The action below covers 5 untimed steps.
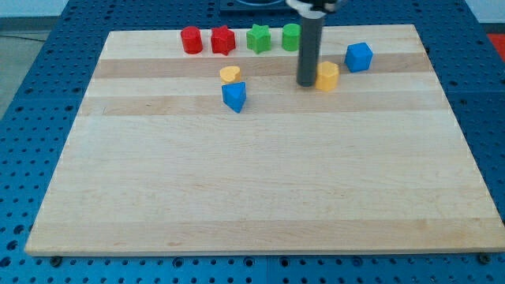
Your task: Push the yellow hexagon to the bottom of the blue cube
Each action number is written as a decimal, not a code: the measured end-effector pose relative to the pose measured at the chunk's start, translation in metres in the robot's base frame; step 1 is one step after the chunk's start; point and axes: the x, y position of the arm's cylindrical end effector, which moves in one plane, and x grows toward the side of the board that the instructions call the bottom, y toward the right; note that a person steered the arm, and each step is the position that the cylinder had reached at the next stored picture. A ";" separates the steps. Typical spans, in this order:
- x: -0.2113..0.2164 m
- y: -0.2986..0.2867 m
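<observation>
The yellow hexagon [327, 76] sits near the view's top, right of centre. The blue cube [359, 57] lies just up and to the right of it, a small gap between them. My tip [306, 83] stands on the board right against the hexagon's left side. The rod rises from there to the view's top edge.
A red cylinder [191, 39], a red star [223, 40], a green star [258, 38] and a green cylinder [291, 36], partly behind the rod, line the top edge. A yellow heart [230, 74] and a blue triangular block [234, 96] lie left of centre. The wooden board [252, 181] rests on a blue perforated table.
</observation>
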 end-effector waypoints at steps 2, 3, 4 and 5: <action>-0.003 0.021; -0.018 0.020; -0.015 0.037; -0.005 0.051</action>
